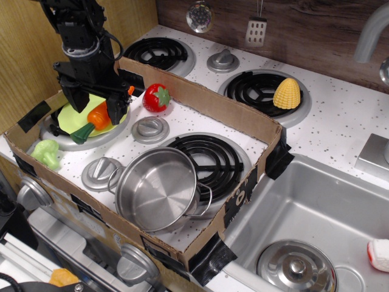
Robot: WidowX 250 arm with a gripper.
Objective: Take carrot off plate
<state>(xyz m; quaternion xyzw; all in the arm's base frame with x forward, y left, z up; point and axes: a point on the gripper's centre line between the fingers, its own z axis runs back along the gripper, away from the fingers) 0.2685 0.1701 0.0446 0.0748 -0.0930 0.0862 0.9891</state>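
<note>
The orange carrot (98,115) lies slanted on the lime-green plate (73,117) at the left of the stove, its dark green stem cap (81,134) pointing to the front left. My black gripper (96,102) hangs low over the plate with its fingers apart, one finger (75,97) left of the carrot and the other finger (117,101) to the right of its thick end. The gripper is open and holds nothing. The arm hides the back of the plate.
A cardboard wall (206,100) fences in the front burners. Inside are a red strawberry (157,97), a steel pot (156,188), two silver stove knobs, (100,173) and green broccoli (47,152). Yellow corn (287,93) lies on the back right burner. The sink (316,219) is at the right.
</note>
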